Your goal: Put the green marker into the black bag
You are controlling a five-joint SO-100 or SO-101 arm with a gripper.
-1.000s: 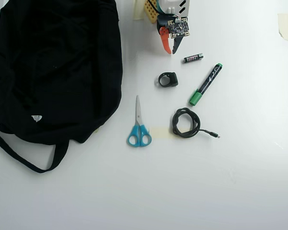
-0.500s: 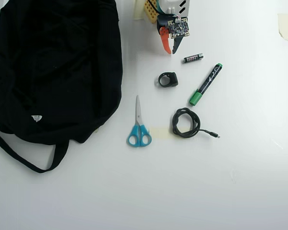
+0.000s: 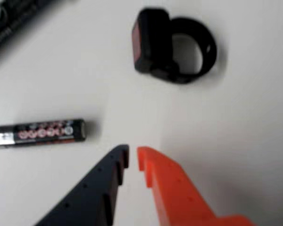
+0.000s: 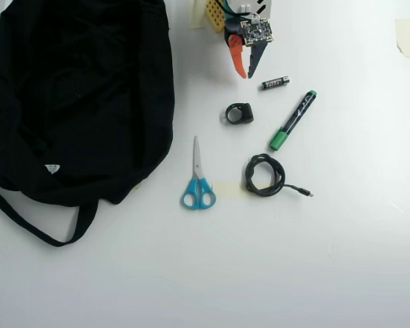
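Progress: nothing done yet. Black-barrelled green-capped marker point(image 4: 293, 120) lies on white tabletop point(image 4: 328, 260), well apart from large soft black fabric bag point(image 4: 75, 102). Orange-and-black pincer point(image 4: 245, 74), nearly closed and empty, hovers near small black battery point(image 3: 39, 133). Grasp, carry and drop remain.

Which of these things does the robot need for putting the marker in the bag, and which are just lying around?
For the job:
green marker
black bag
gripper, nearly closed and empty

Just lying about:
battery
black ring
blue scissors
coiled black cable
bits of tape on the table
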